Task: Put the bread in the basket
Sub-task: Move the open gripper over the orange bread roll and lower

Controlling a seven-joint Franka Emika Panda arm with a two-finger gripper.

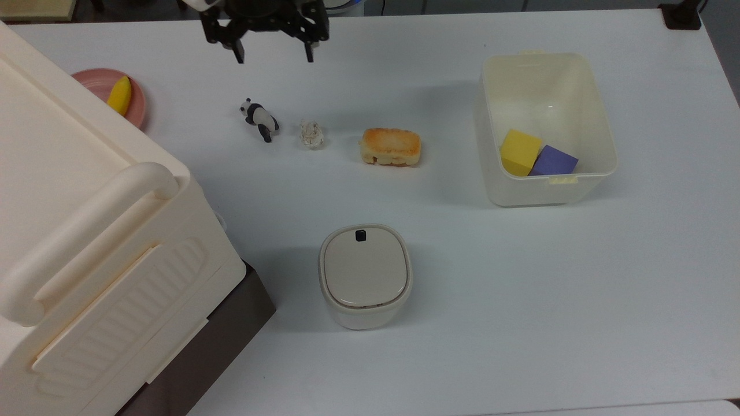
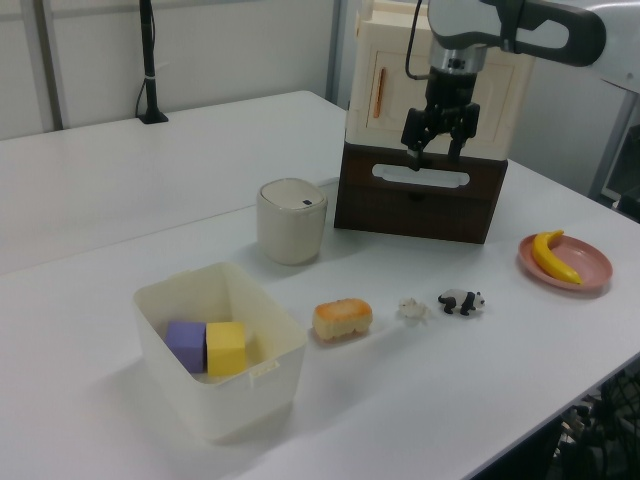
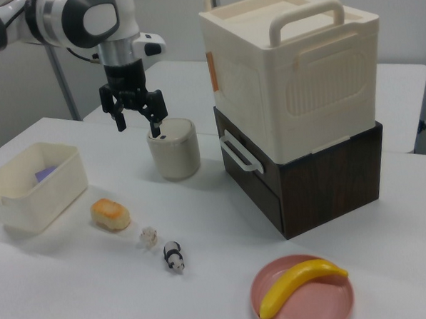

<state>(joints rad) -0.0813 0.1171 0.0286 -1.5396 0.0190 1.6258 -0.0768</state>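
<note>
White-grey arm (image 3: 84, 20), black cable, black two-finger pincer (image 3: 135, 123).

Bread (image 1: 391, 147) on table (image 1: 520, 289), beside basket (image 1: 546, 190)

Bright, even light falls from overhead onto my white tabletop (image 1: 520, 300). Shadows are soft and faint: a pale one spreads beside the basket (image 1: 546, 127), another around the small lidded bin (image 1: 365, 276). A small glint sits on the basket's inner wall. All three views look sharp, with little glare.
</note>
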